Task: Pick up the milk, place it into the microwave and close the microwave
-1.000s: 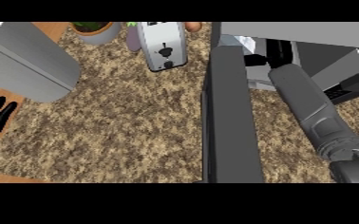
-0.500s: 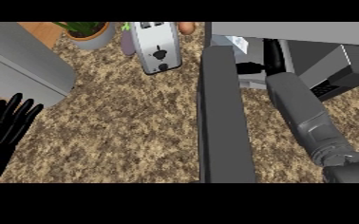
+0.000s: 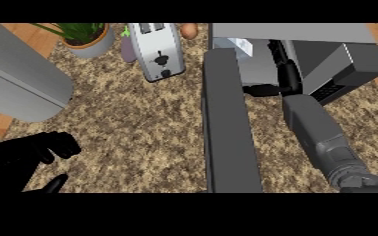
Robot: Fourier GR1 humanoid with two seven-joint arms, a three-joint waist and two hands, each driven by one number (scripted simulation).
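Inside the microwave (image 3: 332,65), behind its open door (image 3: 229,130), sits the milk (image 3: 241,47), right hand (image 3: 284,75) reaching in beside it, fingers hidden, grip impossible to tell. Probably a light, stiff carton, slick-sided, best taken round the middle. Left of the door, left hand (image 3: 33,152) curled, empty, now lower and larger in view than before.

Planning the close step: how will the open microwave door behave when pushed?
The microwave door looks like a thick rigid slab, so it should probably swing as one piece, not flex. It stands wide open, so expect a long arc. The right forearm lies beside it, inside that arc; it would likely block the door unless withdrawn.
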